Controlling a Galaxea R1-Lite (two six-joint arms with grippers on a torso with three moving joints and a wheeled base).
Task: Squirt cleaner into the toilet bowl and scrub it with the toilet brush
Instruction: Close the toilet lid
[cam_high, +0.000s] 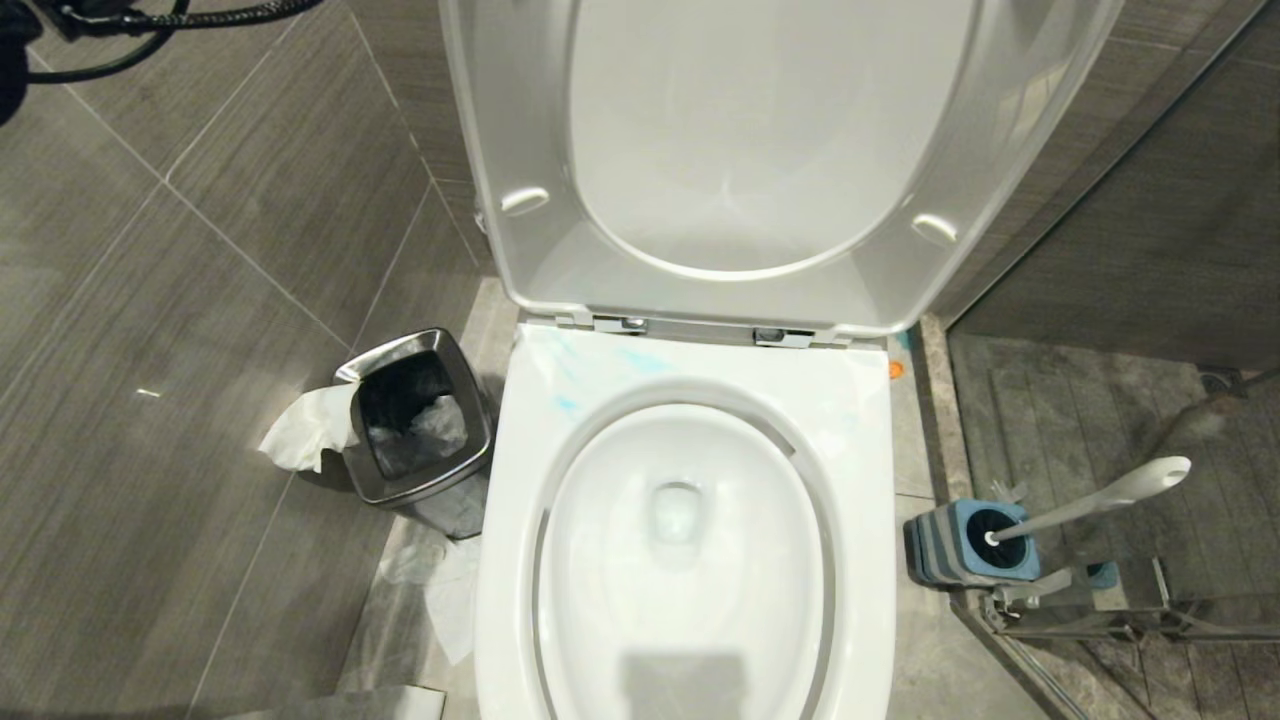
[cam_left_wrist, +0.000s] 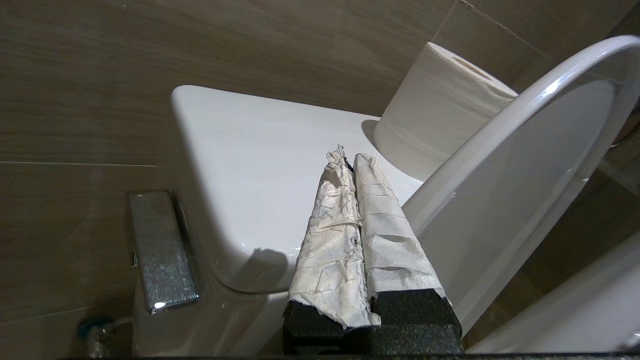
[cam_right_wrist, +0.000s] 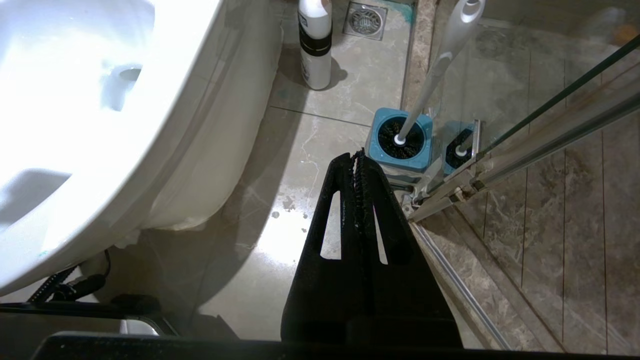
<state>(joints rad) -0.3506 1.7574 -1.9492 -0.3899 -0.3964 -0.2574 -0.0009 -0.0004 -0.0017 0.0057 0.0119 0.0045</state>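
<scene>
At the left of the head view a steel waste bin (cam_high: 418, 420) stands on the grey tiles with white paper (cam_high: 303, 430) draped over its edge, beside the toilet bowl (cam_high: 690, 400) filling the centre, lid raised, faint blue cleaner (cam_high: 568, 403) streaked on its back rim. Lower right, the toilet brush (cam_high: 1100, 500) sits tilted in its blue holder (cam_high: 965, 545). Neither gripper shows there: the left gripper (cam_left_wrist: 350, 160), paper-wrapped jaws pressed together on nothing, points at the tank (cam_left_wrist: 260, 165) beside a paper roll (cam_left_wrist: 440, 110), and the right gripper (cam_right_wrist: 357, 160), likewise closed and empty, hangs near the holder.
</scene>
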